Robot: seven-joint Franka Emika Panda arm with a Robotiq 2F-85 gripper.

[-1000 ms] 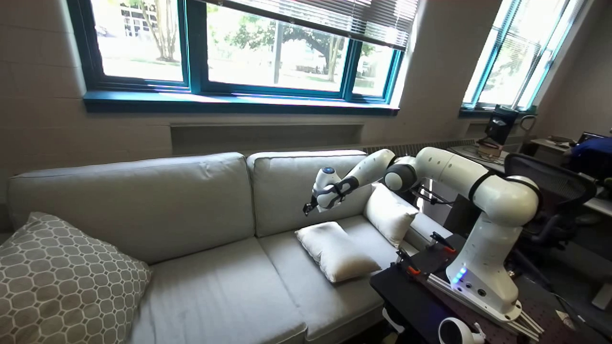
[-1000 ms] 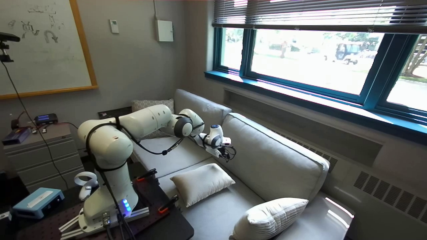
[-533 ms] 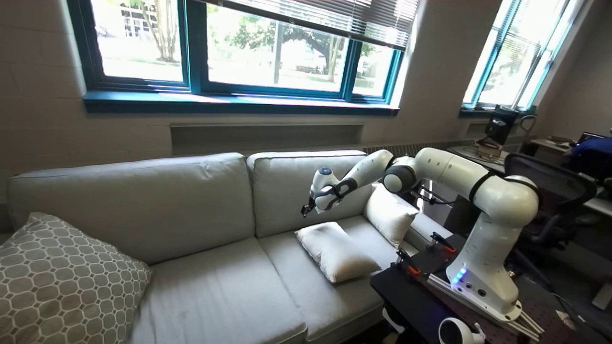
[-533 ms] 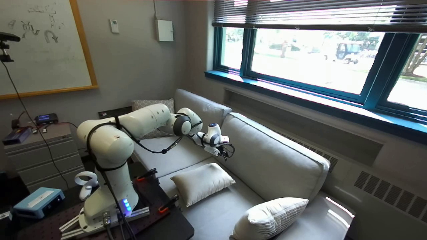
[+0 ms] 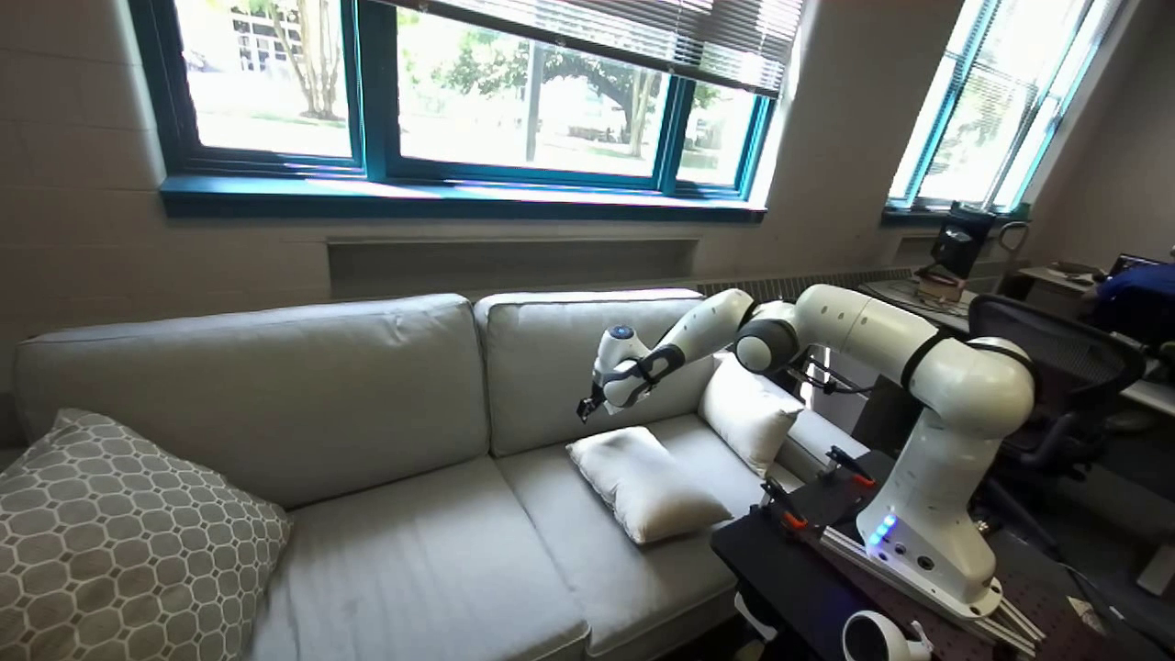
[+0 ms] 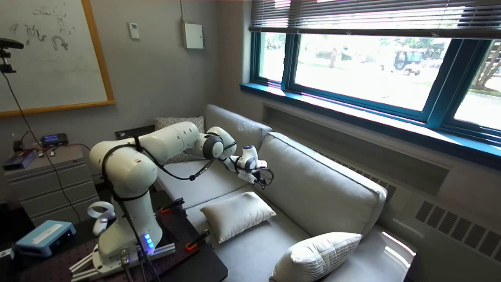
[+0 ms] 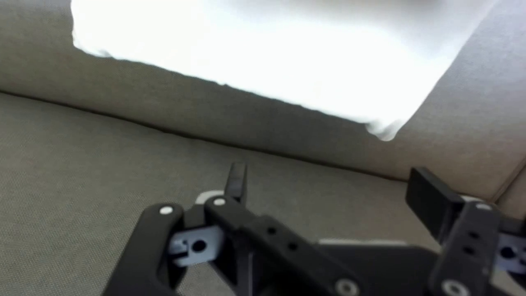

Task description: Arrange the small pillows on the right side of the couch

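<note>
My jaws stand wide apart with nothing between them; my gripper (image 7: 327,185) hangs above the couch (image 5: 404,569), near a back cushion (image 5: 542,386). One small pillow (image 5: 643,487) lies flat near me, but apart; the second pillow (image 5: 748,413) sits tilted beside the armrest (image 6: 379,260). A patterned pillow (image 5: 138,542) stands at the opposite end.

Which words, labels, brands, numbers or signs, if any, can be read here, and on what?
None can be read.
Whiteboard: faint hand-drawn marks, no legible words.
Light-blue box: white label, too small.
Thermostat-like wall unit: display too small.
Black device on filing cabinet: screen blurred.
Black background object: pale mark, blurred.
</note>
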